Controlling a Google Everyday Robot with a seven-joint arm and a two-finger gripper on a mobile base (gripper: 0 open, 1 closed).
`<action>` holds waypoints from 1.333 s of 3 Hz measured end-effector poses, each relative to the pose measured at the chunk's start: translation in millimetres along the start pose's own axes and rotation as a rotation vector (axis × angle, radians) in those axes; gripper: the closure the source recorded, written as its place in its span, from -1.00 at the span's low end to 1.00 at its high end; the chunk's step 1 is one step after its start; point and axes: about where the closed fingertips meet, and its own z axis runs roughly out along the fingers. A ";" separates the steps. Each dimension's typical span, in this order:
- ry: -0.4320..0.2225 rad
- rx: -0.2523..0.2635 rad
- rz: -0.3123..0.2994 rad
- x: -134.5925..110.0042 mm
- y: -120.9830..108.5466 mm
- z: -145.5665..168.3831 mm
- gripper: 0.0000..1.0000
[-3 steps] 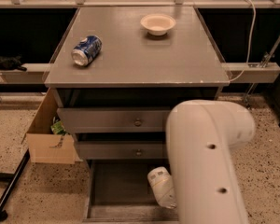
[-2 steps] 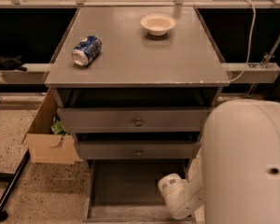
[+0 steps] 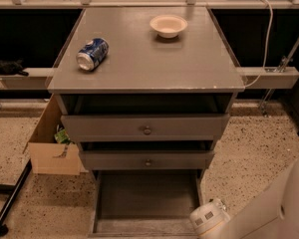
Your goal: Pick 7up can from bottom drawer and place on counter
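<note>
- Camera view: grey cabinet (image 3: 114, 126) on speckled floor (image 3: 254, 153); cardboard box (image 3: 52, 148) beside its left.
- Flat grey table (image 3: 154, 66), worn pale front edge: blue-and-white can (image 3: 92, 54) on its side at left, round cream bowl (image 3: 168, 25) at back.
- Shallow grey bottom drawer (image 3: 147, 198) pulled out.
- White tool (image 3: 209, 219) at drawer's front right corner; open/closed can't tell.
- 7up can: can't make it out.
</note>
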 end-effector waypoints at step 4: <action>0.117 -0.278 0.238 -62.6 193.0 -136.3 1.00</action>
